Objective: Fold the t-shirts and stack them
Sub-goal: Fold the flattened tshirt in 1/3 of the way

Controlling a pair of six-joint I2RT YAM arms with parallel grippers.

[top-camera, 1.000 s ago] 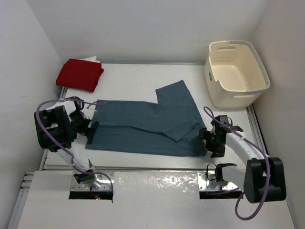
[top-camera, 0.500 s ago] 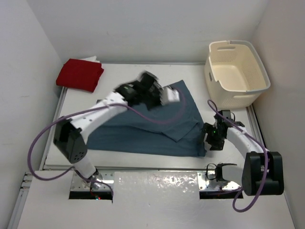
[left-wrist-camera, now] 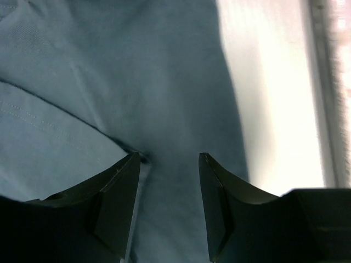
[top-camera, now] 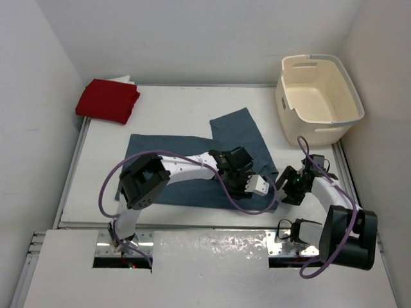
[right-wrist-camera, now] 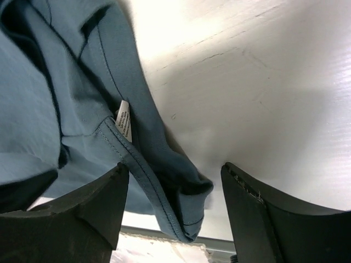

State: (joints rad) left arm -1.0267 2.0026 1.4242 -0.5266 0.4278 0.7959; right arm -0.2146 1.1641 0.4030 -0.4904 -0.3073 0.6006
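The red shirt is seen folded at the far left corner, a white edge showing behind it; the blue shirt is spread mid-table, only partly folded and not yet stacked. Both the left gripper and the right gripper are held with jaws apart at its near right end, nothing clamped.

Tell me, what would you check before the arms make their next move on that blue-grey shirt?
1. Blue-grey shirt lying on the table: ok.
2. Left jaws parted above the cloth: ok.
3. Right jaws parted, with the shirt's hem corner between them: ok.
4. Cloth pinched by either jaws: not ok, nothing gripped.
5. Room between the two arms, which are close together: cannot tell.
6. Red shirt folded at the far left, out of the way: ok.
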